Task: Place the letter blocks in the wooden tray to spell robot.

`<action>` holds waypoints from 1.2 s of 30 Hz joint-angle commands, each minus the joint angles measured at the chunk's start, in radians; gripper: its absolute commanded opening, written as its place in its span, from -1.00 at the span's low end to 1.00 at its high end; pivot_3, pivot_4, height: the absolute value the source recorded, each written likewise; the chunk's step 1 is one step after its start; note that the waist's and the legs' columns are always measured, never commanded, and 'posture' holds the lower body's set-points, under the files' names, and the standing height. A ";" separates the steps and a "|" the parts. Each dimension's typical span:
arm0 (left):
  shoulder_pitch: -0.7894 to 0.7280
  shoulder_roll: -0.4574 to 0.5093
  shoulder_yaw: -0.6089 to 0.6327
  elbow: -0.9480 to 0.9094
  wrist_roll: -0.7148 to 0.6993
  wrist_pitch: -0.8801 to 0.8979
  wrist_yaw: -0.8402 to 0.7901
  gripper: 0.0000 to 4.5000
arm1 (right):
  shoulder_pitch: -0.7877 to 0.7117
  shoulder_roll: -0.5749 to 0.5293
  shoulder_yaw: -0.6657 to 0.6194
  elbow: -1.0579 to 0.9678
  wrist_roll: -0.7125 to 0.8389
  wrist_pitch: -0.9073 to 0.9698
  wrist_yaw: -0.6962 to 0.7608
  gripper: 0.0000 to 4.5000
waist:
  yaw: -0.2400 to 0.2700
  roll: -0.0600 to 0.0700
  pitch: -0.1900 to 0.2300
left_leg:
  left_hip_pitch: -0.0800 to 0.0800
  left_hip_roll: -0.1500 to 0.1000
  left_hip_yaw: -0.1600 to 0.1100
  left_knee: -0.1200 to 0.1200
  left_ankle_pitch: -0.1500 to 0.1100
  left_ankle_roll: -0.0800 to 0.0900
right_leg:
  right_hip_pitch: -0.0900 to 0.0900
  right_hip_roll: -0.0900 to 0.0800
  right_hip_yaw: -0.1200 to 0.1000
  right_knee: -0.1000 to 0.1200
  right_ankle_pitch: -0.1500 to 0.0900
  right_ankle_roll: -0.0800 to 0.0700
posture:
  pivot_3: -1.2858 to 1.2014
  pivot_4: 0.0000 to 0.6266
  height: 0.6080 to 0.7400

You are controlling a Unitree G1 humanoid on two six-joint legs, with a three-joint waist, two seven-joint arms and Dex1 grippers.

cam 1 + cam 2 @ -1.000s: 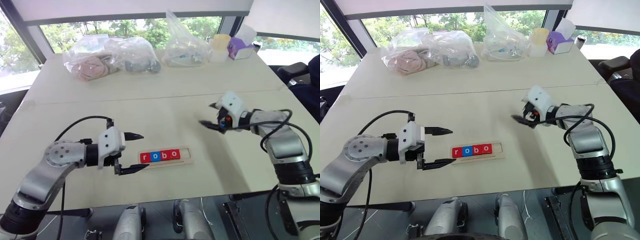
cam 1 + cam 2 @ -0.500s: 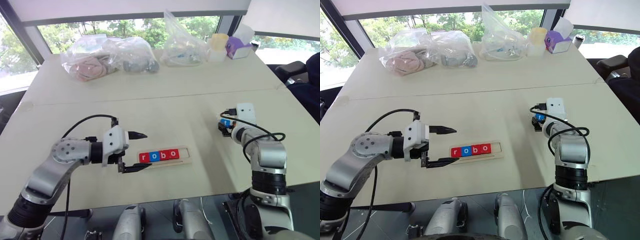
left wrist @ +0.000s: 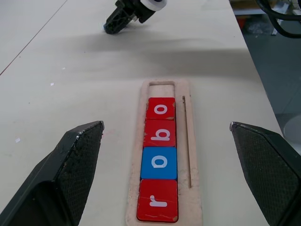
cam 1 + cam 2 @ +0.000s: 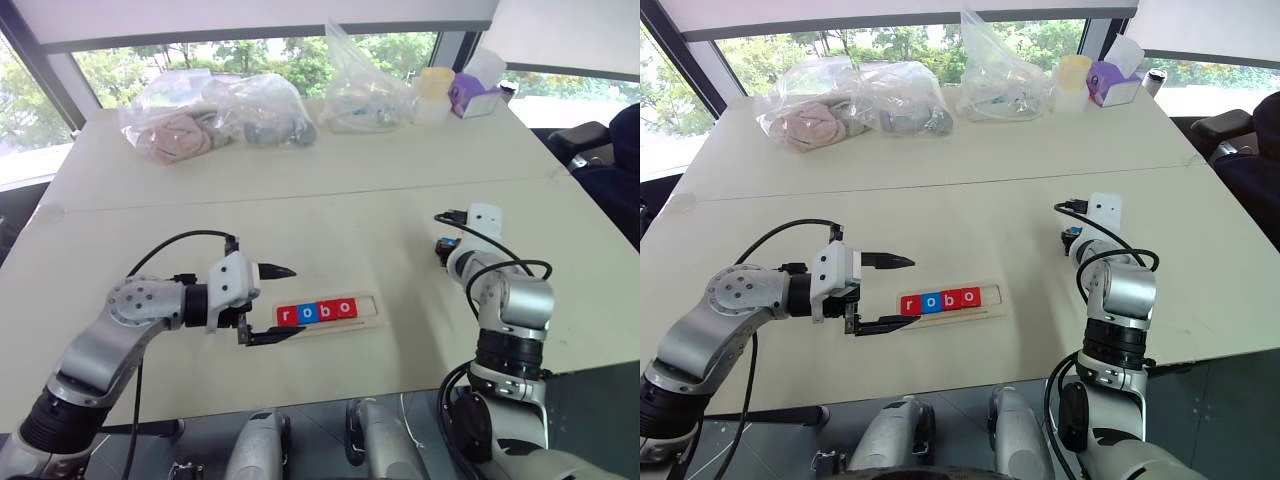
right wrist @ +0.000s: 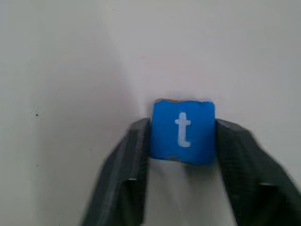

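The wooden tray [image 4: 368,298] lies near the table's front edge and holds several letter blocks [image 4: 318,311] reading r, o, b, o: red, blue, red, red. The slot at its right end is bare. My left gripper [image 4: 295,301] hovers open just left of the tray, its fingers [image 3: 77,160] spread wider than the tray [image 3: 195,188]. Far to the right, my right gripper [image 4: 443,248] points down at the table and is shut on a blue letter block [image 5: 182,129] with a white t, one finger on each side.
Clear plastic bags [image 4: 210,110] of items, a yellow cup [image 4: 437,88] and a purple box [image 4: 472,95] stand along the table's far edge. The table's front edge [image 4: 400,385] runs just below the tray.
My right arm swung down and rolled its wrist, bringing the gripper to the table, where it closed on the blue t block. The left arm stayed in place, open.
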 commanded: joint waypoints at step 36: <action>-0.015 -0.015 0.000 0.013 0.019 -0.049 -0.017 1.00 | 0.408 -0.091 0.184 -0.746 0.246 0.464 0.032 -0.26 | 0.007 0.000 0.000 | -0.005 -0.002 -0.001 -0.013 0.000 0.000 | -0.002 -0.001 -0.001 -0.016 -0.001 0.002 | 0.03 -0.52 1.00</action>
